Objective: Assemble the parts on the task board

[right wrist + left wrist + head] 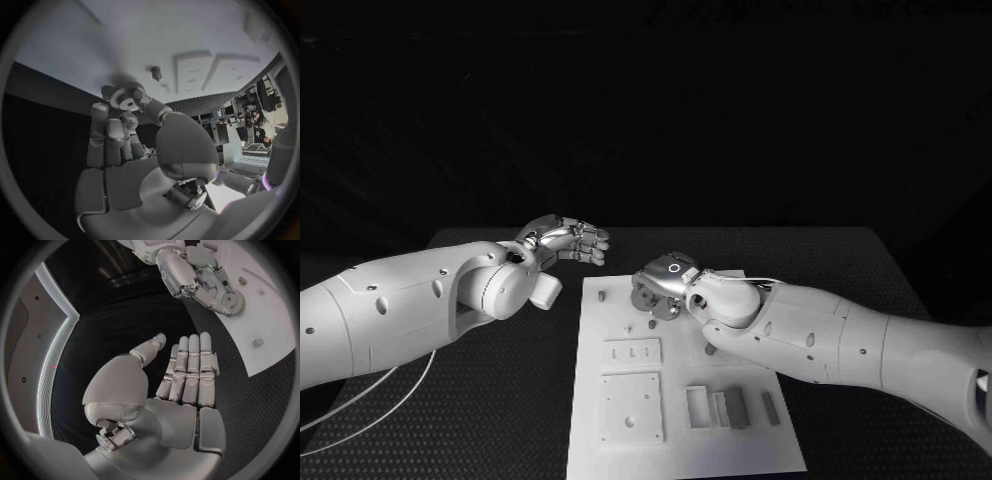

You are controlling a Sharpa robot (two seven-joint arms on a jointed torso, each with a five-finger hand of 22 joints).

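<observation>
The white task board [687, 440] lies in the middle of the black table. My right hand [668, 285] hovers over its far end and pinches a small toothed gear [128, 97] between thumb and fingertips; the gear [234, 300] hangs close above the board [272, 315], and I cannot tell if it touches. A short peg [156, 73] stands on the board [94, 45] just in front of the gear. My left hand [568, 240] floats above the table left of the board's far corner, flat and open [184, 372], holding nothing.
Two raised plates [632, 355] [630, 407] lie on the board's left half. Two grey bars [733, 408] and a white open frame lie side by side near its front right. Two small pegs [627, 325] stand near the right hand. Black mat surrounds the board.
</observation>
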